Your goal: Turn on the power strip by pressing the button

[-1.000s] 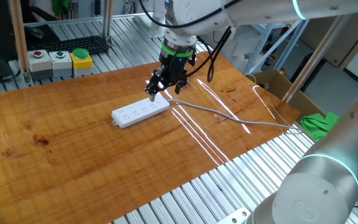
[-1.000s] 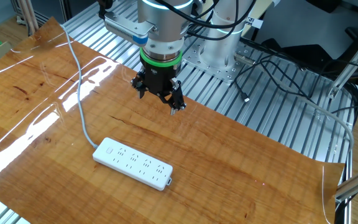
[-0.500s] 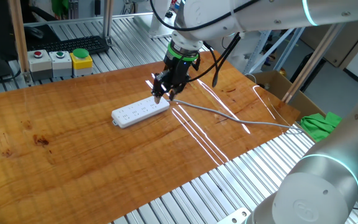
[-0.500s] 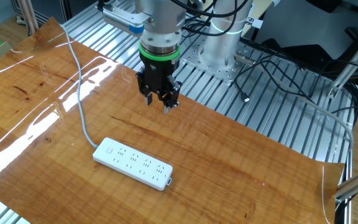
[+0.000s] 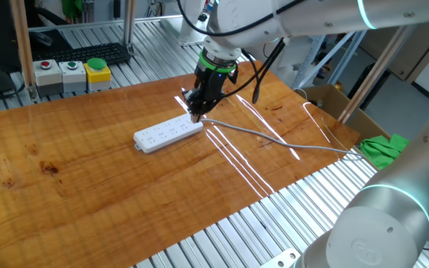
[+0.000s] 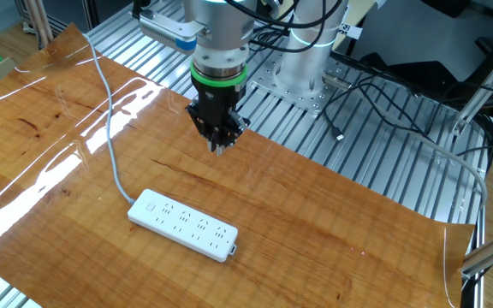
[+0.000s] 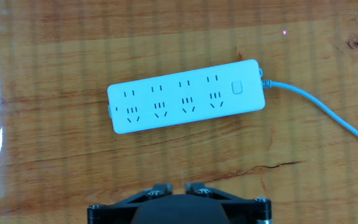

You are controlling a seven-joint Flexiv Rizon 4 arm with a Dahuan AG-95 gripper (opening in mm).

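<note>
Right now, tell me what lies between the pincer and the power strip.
Nothing but bare wooden tabletop. The hand view shows it best: the pincer sits at the bottom edge, and the power strip lies beyond with only wood grain between.

End effector points downward, fingertips slightly apart.

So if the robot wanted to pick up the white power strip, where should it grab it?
Probably across the middle of the power strip, coming straight down from above, one finger on each long side. It lies flat on the wooden table, long and narrow, so its short width likely suits the gripper best.
</note>
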